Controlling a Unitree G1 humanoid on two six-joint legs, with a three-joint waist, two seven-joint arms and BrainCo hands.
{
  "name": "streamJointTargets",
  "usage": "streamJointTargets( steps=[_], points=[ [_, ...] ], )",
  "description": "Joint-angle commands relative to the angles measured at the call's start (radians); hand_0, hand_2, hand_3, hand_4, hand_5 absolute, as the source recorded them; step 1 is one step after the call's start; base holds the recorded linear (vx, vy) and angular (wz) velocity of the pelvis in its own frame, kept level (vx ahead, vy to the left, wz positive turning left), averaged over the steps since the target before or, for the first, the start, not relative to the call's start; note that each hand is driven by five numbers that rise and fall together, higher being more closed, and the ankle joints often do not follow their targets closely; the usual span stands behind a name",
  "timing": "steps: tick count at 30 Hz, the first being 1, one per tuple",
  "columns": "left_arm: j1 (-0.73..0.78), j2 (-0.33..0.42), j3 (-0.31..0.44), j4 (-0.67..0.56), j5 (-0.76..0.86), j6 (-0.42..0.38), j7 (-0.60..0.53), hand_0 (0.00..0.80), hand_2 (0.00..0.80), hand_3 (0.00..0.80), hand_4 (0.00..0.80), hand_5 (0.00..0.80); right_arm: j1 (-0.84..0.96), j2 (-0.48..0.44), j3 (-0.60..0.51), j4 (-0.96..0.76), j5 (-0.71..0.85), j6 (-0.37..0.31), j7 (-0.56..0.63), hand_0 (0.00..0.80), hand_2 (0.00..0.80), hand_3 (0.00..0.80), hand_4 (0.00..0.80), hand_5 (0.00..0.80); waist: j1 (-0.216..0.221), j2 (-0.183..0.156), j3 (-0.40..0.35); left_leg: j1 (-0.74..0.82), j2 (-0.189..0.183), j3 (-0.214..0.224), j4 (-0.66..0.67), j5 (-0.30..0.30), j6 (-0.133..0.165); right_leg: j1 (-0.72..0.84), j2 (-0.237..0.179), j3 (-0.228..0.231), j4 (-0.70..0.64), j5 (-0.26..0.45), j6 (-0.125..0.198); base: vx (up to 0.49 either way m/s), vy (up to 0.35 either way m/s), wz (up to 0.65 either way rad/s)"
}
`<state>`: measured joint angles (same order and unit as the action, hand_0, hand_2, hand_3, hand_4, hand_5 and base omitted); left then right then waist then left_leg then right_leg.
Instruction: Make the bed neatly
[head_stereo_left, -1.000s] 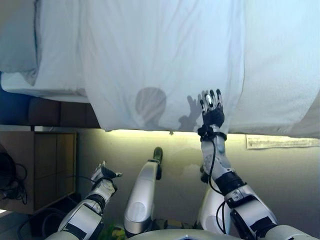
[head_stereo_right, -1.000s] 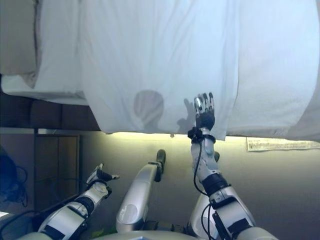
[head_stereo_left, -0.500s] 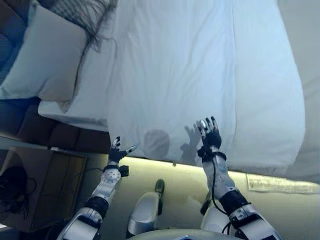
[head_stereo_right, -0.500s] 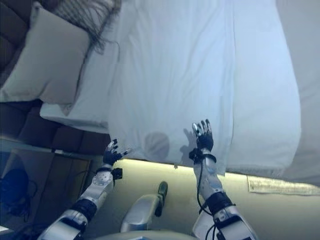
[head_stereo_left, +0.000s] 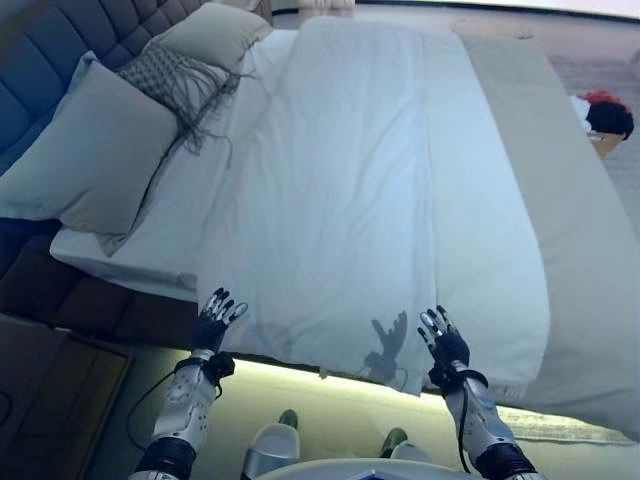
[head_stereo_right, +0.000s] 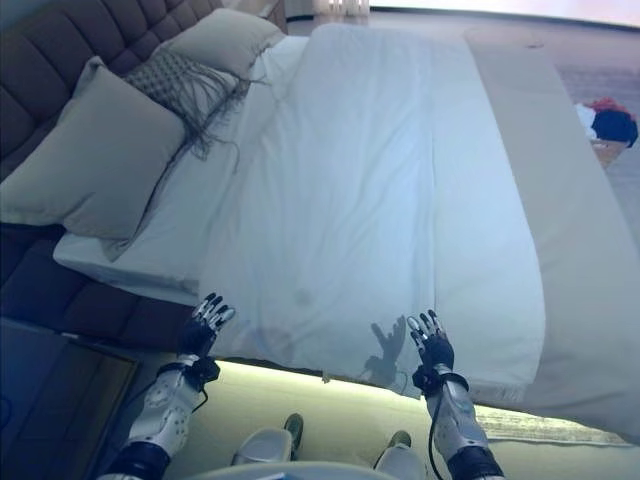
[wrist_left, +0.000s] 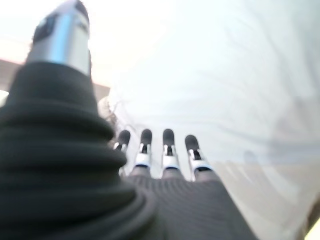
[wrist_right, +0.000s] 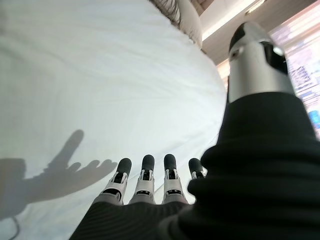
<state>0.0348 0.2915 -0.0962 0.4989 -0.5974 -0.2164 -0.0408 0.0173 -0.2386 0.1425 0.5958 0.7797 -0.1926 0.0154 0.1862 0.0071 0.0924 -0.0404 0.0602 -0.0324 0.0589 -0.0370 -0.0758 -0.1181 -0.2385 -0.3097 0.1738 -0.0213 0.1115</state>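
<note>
Two hands: both raised at the near edge of the bed, fingers straight and spread, holding nothing.

Left eye view, duvet: the white duvet (head_stereo_left: 370, 200) fills the centre of the frame, lying down the middle of the bed (head_stereo_left: 575, 300); its near hem hangs over the side along the lower middle, likely why both hands sit there, ready to take it.
Left eye view, left hand: the left hand (head_stereo_left: 212, 318) is at lower left, just at the hem's corner.
Left eye view, right hand: the right hand (head_stereo_left: 443, 343) is at lower right, by the hem's other end.
Left eye view, pillows: a large pillow (head_stereo_left: 95, 150) at upper left, a fringed cushion (head_stereo_left: 175, 80) and a second pillow (head_stereo_left: 212, 32) above it, against the headboard (head_stereo_left: 40, 40).

Left wrist view: fingers (wrist_left: 145, 150) extended toward white cloth, not gripping it.

Right wrist view: fingers (wrist_right: 145, 175) straight over the duvet; whether they touch it I cannot tell.
</note>
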Motion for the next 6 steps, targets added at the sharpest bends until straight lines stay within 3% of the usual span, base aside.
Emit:
streamJointTargets(
  steps=[1, 6],
  points=[
    [-0.049, 0.025, 0.001, -0.048, -0.051, -0.022, -0.011, 0.0, 0.0, 0.0, 0.0, 0.0, -0.076, 0.025, 0.027, -0.005, -0.045, -0.06, -0.012, 0.0, 0.0, 0.0, 0.0, 0.0, 0.047, -0.022, 0.001, 0.008, -0.016, 0.012, -0.042, 0.086, 0.033, 0.13, -0.019, 0.017, -0.123, 0.11, 0.069, 0.002, -0.03, -0.03],
    [-0.05, 0.013, -0.001, -0.037, -0.022, -0.003, -0.033, 0.0, 0.0, 0.0, 0.0, 0.0, -0.072, 0.047, 0.05, -0.01, -0.021, -0.075, -0.021, 0.0, 0.0, 0.0, 0.0, 0.0, 0.046, -0.026, -0.012, 0.021, -0.008, 0.028, -0.036, 0.081, 0.03, 0.144, -0.02, 0.027, -0.123, 0.105, 0.066, 0.03, 0.006, 0.04]
  ],
)
